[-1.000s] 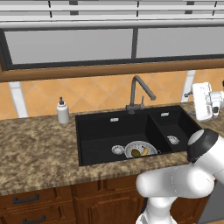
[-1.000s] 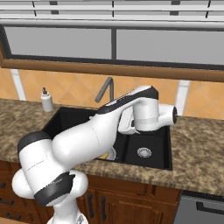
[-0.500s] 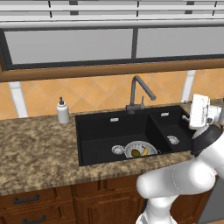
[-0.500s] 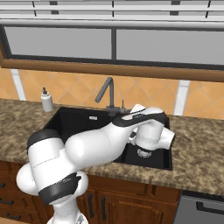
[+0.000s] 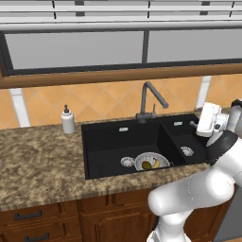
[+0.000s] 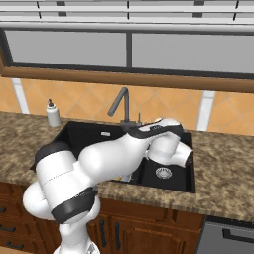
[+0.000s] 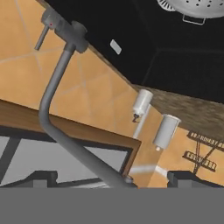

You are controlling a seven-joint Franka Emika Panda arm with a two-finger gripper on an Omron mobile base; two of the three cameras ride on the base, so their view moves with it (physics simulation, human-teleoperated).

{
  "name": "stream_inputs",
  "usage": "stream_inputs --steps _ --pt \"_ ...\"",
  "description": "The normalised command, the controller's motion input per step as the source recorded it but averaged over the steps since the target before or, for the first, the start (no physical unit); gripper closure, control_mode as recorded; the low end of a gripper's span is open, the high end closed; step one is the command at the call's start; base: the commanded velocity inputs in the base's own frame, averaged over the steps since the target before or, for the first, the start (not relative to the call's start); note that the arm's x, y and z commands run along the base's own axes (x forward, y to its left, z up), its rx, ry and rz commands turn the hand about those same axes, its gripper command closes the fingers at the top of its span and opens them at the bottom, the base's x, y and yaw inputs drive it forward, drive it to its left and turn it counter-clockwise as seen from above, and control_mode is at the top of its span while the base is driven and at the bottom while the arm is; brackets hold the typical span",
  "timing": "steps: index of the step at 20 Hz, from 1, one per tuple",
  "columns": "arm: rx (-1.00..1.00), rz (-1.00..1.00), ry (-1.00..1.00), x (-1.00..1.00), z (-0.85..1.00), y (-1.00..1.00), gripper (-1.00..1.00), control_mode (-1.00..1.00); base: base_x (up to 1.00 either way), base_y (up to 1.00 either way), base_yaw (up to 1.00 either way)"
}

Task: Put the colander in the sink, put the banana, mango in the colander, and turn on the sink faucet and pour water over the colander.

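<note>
The black sink (image 5: 108,146) holds the white-grey colander (image 5: 151,162) beside its drain. Inside the colander lie the yellow banana (image 5: 155,163) and the olive mango (image 5: 146,165). The dark-grey sink faucet (image 5: 149,100) stands behind the basin with its spout bent down. My gripper (image 5: 194,124) hovers over the sink's right end, to the right of the faucet and apart from it. In the hand view the gripper (image 7: 114,178) is open and empty, with the faucet (image 7: 54,92) and its lever ahead and the colander (image 7: 197,6) at the top edge. Water is out of view.
A white soap dispenser (image 5: 68,120) stands on the granite counter (image 5: 38,165) left of the sink. My arm (image 6: 114,154) crosses over the basin in the right base view. A small right-hand basin with its own drain (image 5: 186,151) lies below the hand. Window and tiled wall rise behind.
The hand has come down from above the right counter and shifted left toward the faucet, turning as it went. Its jaws have stayed open. Colander and fruit have not moved.
</note>
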Motion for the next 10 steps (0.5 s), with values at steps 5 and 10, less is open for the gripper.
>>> stream_inputs --steps 5,10 --pt "0.0 -0.12 0.05 0.23 -0.28 0.1 -1.0 -1.0 0.0 0.0 0.0" --pt "-0.01 -0.09 0.0 0.2 -0.21 0.24 -1.0 -1.0 0.0 0.0 0.0"
